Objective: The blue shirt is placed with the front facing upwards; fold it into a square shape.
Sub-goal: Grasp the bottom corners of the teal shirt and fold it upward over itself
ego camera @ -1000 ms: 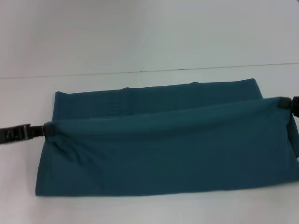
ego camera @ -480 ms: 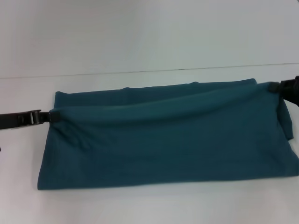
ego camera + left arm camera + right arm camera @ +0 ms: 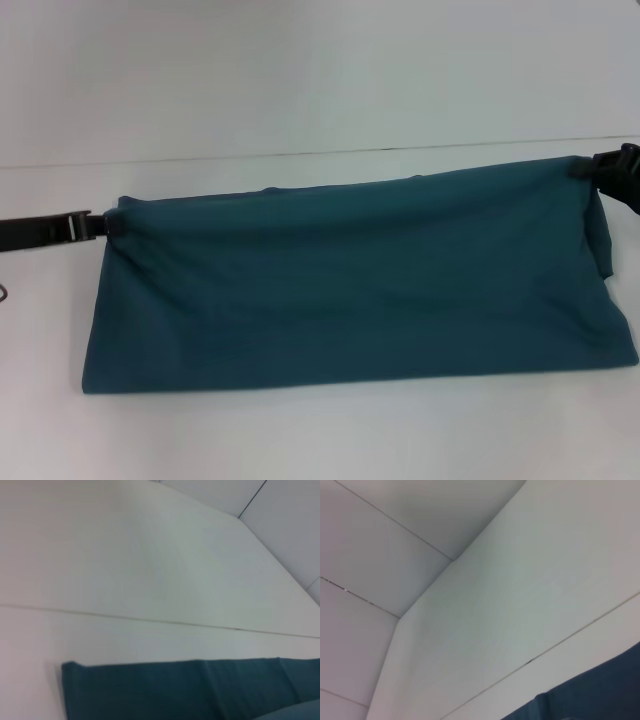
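Both grippers pinch the blue shirt (image 3: 350, 285) at its far corners — left gripper (image 3: 100, 225), right gripper (image 3: 590, 168) — holding the folded layer taut over the table (image 3: 300, 80), likely to lay edges flush.

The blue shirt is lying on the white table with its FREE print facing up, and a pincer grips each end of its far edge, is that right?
Not quite. No print shows on the blue shirt; the head view shows only plain teal cloth facing up. The rest holds: it lies on the white table, with the left pincer and right pincer gripping the ends of its far edge.
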Controlling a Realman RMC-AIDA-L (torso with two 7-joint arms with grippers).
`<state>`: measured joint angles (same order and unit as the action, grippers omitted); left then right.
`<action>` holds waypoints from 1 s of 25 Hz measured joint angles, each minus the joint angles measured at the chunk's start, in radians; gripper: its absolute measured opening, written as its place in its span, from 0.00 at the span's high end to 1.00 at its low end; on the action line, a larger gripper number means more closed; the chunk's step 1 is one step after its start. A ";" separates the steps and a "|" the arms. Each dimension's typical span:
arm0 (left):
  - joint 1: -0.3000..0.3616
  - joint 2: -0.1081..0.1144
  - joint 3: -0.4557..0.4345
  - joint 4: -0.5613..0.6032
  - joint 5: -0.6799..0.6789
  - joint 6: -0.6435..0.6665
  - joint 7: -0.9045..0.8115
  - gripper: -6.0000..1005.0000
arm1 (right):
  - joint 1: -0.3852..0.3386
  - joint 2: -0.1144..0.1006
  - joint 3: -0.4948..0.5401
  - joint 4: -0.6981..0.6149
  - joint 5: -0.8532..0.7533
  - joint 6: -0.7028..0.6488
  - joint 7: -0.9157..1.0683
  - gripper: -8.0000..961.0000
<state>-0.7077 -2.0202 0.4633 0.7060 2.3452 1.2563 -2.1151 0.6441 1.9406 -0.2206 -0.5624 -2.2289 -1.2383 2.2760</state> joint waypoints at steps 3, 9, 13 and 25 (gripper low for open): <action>-0.014 0.002 0.015 -0.008 -0.004 -0.032 0.006 0.93 | 0.009 0.001 -0.009 0.008 0.003 0.024 -0.003 0.95; -0.060 0.012 0.054 -0.051 -0.003 -0.106 0.008 0.93 | 0.032 0.009 -0.031 0.015 0.004 0.083 -0.004 0.95; -0.081 0.014 0.083 -0.066 0.000 -0.155 0.007 0.93 | 0.042 0.013 -0.038 0.019 0.005 0.122 -0.004 0.95; -0.095 -0.004 0.120 -0.126 -0.009 -0.326 0.038 0.94 | 0.067 0.026 -0.047 0.109 0.066 0.301 -0.066 0.95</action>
<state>-0.8027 -2.0242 0.5828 0.5804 2.3360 0.9301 -2.0771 0.7110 1.9666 -0.2680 -0.4534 -2.1633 -0.9376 2.2104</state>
